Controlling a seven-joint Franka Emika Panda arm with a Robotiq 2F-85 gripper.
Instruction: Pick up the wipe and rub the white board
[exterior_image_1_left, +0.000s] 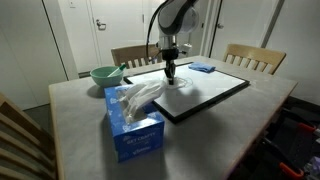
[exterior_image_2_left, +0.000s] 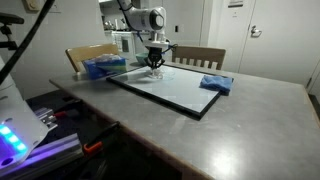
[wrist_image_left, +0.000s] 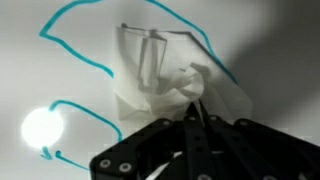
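Wipe (wrist_image_left: 150, 70): lay crumpled on the board (wrist_image_left: 60, 80), inside a blue loop (wrist_image_left: 75, 12).
Gripper (wrist_image_left: 193, 110): pinched together on the wipe's edge (a thin hold).
Risk: wipe might slip free mid-rub; board might slide on the worktop (exterior_image_1_left: 260, 115).

A grey, stone-look rectangular table (exterior_image_1_left: 72, 104) fills the middle of the room. Light wooden slat-back chairs (exterior_image_1_left: 255, 58) stand along its far edge in both exterior views. Behind them are plain white walls (exterior_image_2_left: 292, 45) and a white panelled door (exterior_image_1_left: 100, 32). The lighting is dim.
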